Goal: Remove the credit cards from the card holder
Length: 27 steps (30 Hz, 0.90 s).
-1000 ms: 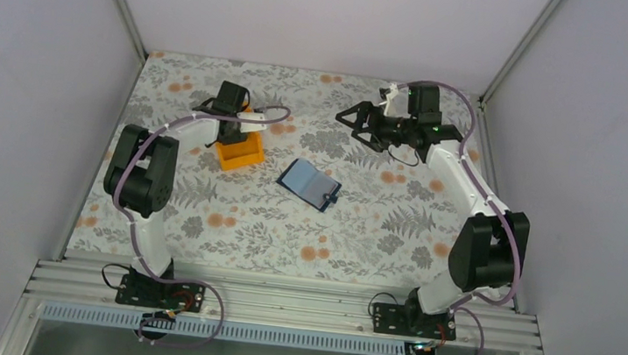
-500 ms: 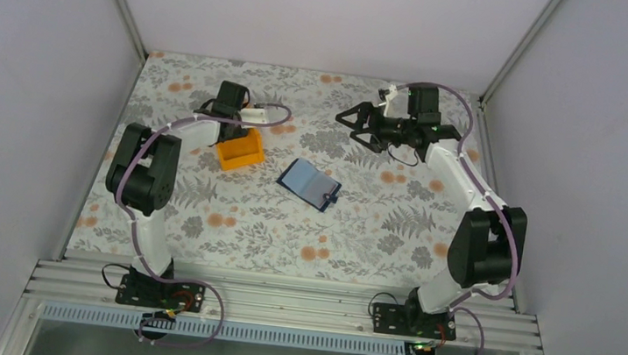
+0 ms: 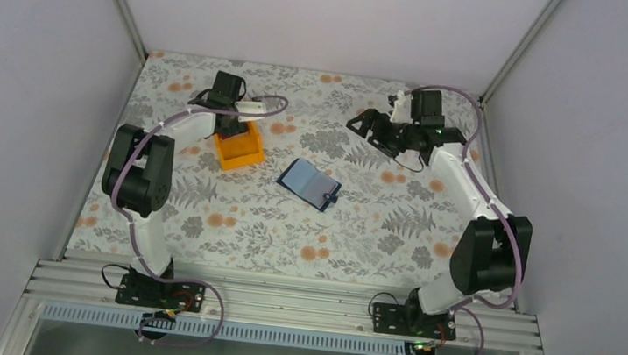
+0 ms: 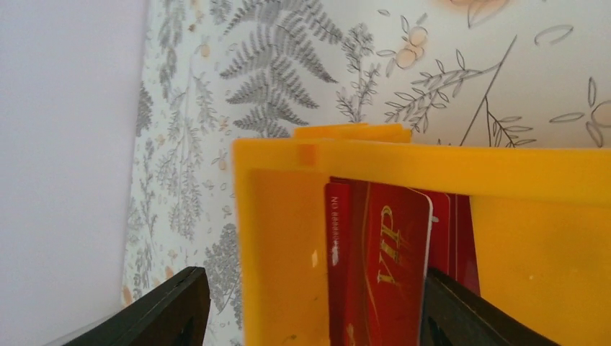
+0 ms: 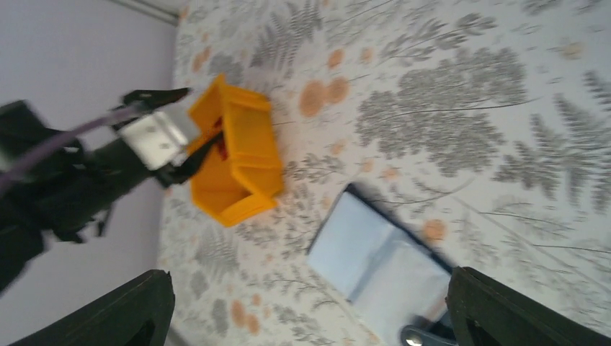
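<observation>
Spreading under the card holder, floral tablecloth between pale walls.

An orange rectangular tray sits on the flower-and-fern patterned tabletop, toward ten o'clock from its middle. Plain pale walls close three sides, and a ribbed aluminium rail runs along the six o'clock edge.

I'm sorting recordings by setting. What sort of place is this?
Probably a robot lab test cell: plain panel walls enclose a floral-covered table, and the left arm and right arm are bolted to an aluminium rail.
</observation>
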Tool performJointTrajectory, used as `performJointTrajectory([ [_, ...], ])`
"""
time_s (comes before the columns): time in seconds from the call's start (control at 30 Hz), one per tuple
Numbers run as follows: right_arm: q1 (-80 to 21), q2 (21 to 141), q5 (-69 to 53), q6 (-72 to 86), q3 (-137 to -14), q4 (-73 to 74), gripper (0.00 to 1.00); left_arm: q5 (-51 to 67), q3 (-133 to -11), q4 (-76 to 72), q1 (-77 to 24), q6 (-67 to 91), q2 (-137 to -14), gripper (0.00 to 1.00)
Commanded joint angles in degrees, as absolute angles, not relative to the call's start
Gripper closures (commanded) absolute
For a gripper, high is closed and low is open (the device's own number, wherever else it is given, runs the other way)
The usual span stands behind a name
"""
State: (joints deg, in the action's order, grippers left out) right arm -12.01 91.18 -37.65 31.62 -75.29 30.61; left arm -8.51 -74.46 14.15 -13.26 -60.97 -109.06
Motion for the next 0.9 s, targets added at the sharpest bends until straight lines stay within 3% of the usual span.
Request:
performJointTrajectory([
  [0.0,-13.19,87.88,-26.52,27.71,-72.25,34.39,0.06,-3.78,-78.73,21.64,-12.61,-59.59,-104.33,0.25],
  [0.2,-18.19,89.14,-21.98,27.44,-66.67,33.56,0.15,-1.01,-80.82,27.53,-12.47,-59.21,-100.59,0.16],
  [0.33,-22.32,90.69,-15.24,27.49,-64.6,34.37,0.15,4.79,-84.14,31.98,-12.58,-54.51,-96.94,0.12],
  [0.53,-26.3,93.62,-16.45,28.64,-61.51,30.43,0.19,16.76,-87.55,39.35,-17.56,-36.53,-95.57,0.12],
  [0.73,-26.28,100.91,-22.97,30.68,-62.1,24.51,0.48,24.19,-83.56,37.26,-24.13,-21.55,-100.09,0.09],
  [0.87,-26.28,104.42,-23.43,32.12,-63.08,22.25,0.55,26.07,-84.62,35.15,-24.53,-13.38,-106.62,0.04],
])
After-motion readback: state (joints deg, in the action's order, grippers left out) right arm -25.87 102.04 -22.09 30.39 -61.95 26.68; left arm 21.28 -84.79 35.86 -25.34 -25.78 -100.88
